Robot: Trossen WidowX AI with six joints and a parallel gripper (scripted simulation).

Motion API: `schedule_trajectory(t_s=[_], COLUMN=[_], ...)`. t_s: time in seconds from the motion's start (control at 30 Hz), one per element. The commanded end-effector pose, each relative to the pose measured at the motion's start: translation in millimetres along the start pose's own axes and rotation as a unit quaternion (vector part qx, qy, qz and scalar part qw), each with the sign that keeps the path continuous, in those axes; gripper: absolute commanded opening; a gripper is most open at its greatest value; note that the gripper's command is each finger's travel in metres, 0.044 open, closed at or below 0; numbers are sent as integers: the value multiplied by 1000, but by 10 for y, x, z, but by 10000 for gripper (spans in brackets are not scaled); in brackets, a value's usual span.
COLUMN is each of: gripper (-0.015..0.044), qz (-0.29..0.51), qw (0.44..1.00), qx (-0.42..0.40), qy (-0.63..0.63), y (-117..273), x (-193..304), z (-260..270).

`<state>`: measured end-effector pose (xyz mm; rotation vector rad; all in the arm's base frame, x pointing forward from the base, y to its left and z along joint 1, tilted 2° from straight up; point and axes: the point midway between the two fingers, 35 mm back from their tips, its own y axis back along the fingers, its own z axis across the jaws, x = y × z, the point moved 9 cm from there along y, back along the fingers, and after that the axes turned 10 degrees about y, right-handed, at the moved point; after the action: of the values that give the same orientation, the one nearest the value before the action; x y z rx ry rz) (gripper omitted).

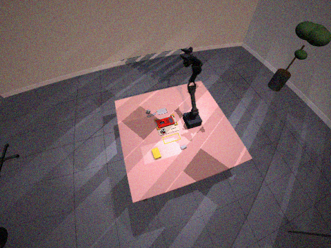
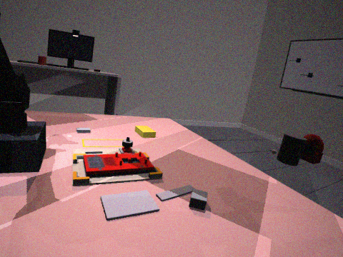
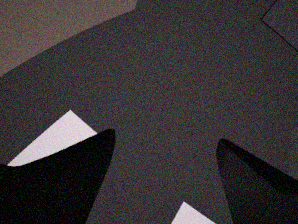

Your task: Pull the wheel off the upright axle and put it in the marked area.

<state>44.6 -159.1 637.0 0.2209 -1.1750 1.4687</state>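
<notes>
The small dark wheel (image 1: 163, 131) (image 2: 127, 143) sits on the upright axle, whose dark tip (image 2: 127, 138) shows above it, beside the red board. The marked area is a yellow outline (image 1: 172, 141) (image 2: 101, 146) on the table, close to the wheel; part of it is hidden behind the wheel in the exterior view. My gripper (image 1: 183, 53) (image 3: 166, 141) is open and empty, raised high above the table's back edge and far from the wheel. The wrist view shows floor and wall between and beyond the fingers, with no wheel. The gripper is outside the exterior view.
A red board (image 1: 165, 122) (image 2: 143, 165) with pegs lies between yellow corner pieces. A grey plate (image 1: 161, 111) (image 2: 129, 204), a thin strip (image 2: 175, 193) and a dark cube (image 1: 148, 111) (image 2: 199, 200) lie beyond. A yellow block (image 1: 156, 153) (image 2: 145, 131) and small grey block (image 1: 183, 147) (image 2: 83, 130) lie past the outline.
</notes>
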Motion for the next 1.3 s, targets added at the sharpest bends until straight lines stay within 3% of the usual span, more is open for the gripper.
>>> schedule_trajectory(t_s=[0.0, 0.3, 0.6, 0.97, 1.27], gripper=[300, 300, 300, 300, 300], qz=[45, 98, 118, 138, 140], qw=[995, 968, 934, 875, 810], qx=[-13, -8, 18, 80, 173], qy=[83, 231, 338, 457, 543], y=[104, 191, 147, -39, -265], x=[522, 1133, 1345, 1319, 985], z=[-358, -1124, -1789, -2686, -3508])
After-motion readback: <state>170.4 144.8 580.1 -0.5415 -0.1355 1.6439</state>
